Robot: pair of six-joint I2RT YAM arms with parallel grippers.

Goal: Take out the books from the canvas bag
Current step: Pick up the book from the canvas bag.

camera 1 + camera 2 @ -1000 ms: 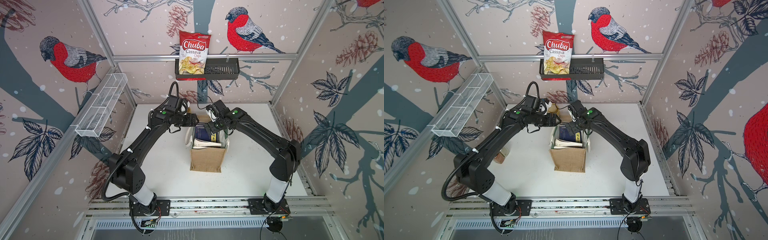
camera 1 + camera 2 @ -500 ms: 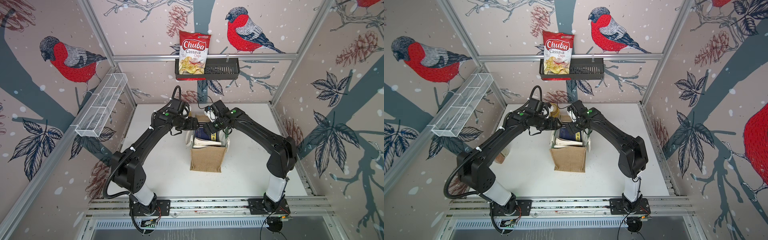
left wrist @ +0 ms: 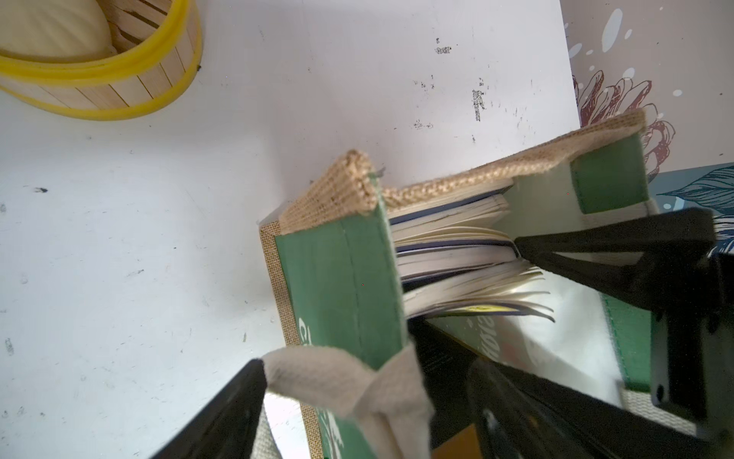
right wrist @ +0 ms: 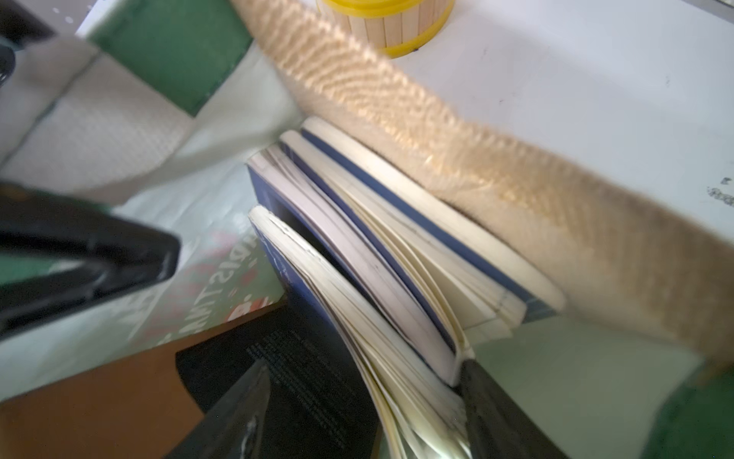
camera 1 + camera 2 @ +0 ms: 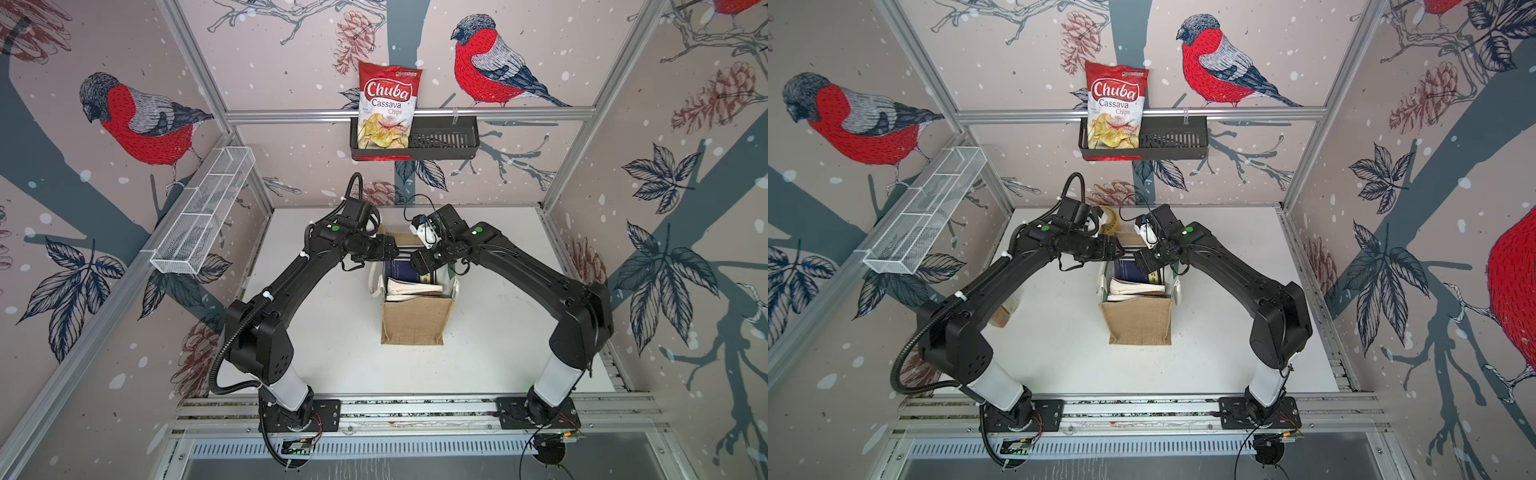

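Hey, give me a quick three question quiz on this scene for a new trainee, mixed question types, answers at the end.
1. True or false: the books lie outside the canvas bag.
2. What sits in the black basket on the back rail? A) chips bag; B) a book; C) a cup.
3. Which gripper has a book between its fingers?
Key: 1 false; 2 A; 3 the right gripper.
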